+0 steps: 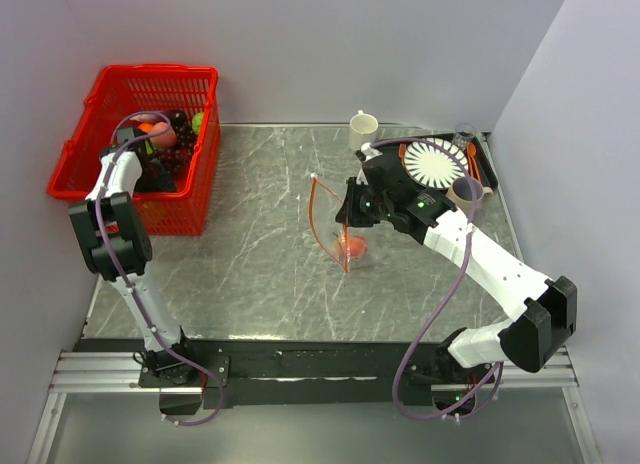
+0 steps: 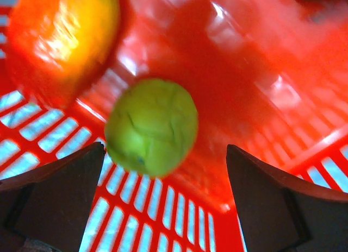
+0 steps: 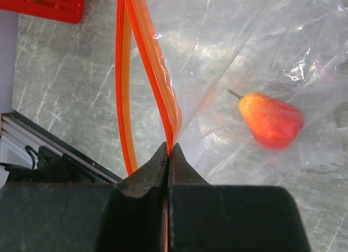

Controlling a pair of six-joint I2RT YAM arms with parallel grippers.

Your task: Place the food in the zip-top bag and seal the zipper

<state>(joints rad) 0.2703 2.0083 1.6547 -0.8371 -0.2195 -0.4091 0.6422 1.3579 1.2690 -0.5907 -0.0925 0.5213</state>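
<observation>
**One pincer holds the bag's mouth, the other hangs over the basket's fruit**

The right pincer (image 3: 169,150) is pinched tight on one lip of the zipper (image 3: 148,51), away from where the two red-orange strips meet. Holding it there lifts that edge of the zip-top bag (image 3: 244,51) off the surface (image 1: 250,274). The other strip bows away from the held one, so the mouth stands as an open loop instead of lying flat. That looks like the reason for the grip: the floppy plastic would slump shut without it, and a propped mouth gives the other arm something to drop into.

The bag lies in the middle of the surface, well apart from the red basket (image 1: 100,114) at the far left corner. A small red-orange fruit with a stalk (image 3: 270,119) shows through the clear film and appears to be inside the bag already.

The left pincer (image 2: 166,154) is down in the basket with its jaws spread wide and nothing between them. A round green fruit (image 2: 151,127) lies just ahead of the gap. A larger orange-yellow fruit (image 2: 60,40) lies beside it, toward the basket wall.

The green fruit looks like the next piece to be picked. The zipper is not yet sealed, and more food is left to carry across.
</observation>
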